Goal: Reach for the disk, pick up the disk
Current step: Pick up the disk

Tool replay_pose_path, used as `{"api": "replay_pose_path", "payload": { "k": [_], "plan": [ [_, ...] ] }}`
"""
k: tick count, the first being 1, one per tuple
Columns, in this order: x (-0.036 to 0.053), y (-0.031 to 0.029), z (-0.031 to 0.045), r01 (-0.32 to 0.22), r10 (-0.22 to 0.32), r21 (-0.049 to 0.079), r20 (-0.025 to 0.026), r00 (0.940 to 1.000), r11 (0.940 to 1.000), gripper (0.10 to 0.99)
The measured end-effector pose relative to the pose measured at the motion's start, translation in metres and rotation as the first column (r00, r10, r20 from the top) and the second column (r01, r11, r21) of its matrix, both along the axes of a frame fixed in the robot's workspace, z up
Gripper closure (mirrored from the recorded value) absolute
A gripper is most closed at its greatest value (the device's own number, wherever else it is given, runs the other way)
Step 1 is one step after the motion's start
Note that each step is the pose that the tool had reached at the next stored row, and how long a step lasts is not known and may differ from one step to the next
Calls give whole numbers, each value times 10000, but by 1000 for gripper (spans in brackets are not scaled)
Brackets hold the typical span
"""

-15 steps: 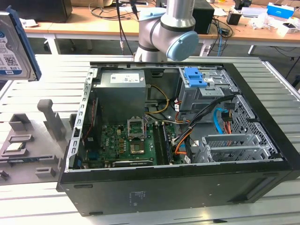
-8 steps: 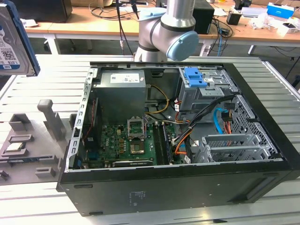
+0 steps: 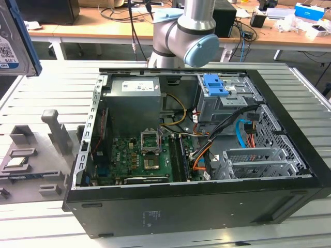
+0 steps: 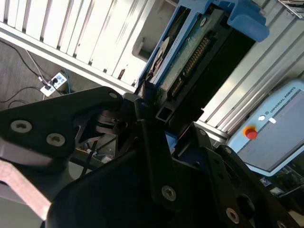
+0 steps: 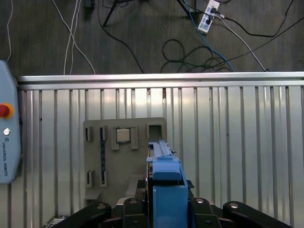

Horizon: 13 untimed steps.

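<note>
The disk (image 3: pixel 13 36) hangs high at the exterior view's left edge, a silver drive with a printed label and a blue rail frame. In the second wrist view the disk (image 4: pixel 190 52) stands edge-on, its green board and connector showing, with my gripper (image 4: pixel 154 111) shut on its upper end. In the first wrist view the disk's blue rail (image 5: pixel 166 183) sticks out between the black fingers (image 5: pixel 209 209) of my gripper (image 5: pixel 166 202), well above the grey fixture (image 5: pixel 123 161) on the slatted table.
An open computer case (image 3: pixel 289 201) fills the table's middle, with a blue latch piece (image 3: pixel 214 85) on its drive cage. The grey fixture (image 3: pixel 36 155) holds a small square chip (image 5: pixel 123 136). A teach pendant (image 5: pixel 7 137) lies at the table edge. Cables (image 5: pixel 199 47) run over the floor.
</note>
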State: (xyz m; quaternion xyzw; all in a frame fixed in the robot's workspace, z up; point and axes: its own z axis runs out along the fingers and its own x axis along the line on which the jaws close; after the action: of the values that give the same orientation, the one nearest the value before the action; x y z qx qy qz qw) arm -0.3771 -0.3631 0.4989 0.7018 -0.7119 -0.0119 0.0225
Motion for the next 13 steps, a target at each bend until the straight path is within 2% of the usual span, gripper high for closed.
{"api": "replay_pose_path", "payload": {
  "k": [2,9,13],
  "plan": [
    [2,0,30,0,0,0,-2,10000,10000,718],
    [2,0,31,0,0,0,-2,10000,10000,718],
    [89,0,32,-1,1,-1,-3,10000,10000,718]
  ]
}}
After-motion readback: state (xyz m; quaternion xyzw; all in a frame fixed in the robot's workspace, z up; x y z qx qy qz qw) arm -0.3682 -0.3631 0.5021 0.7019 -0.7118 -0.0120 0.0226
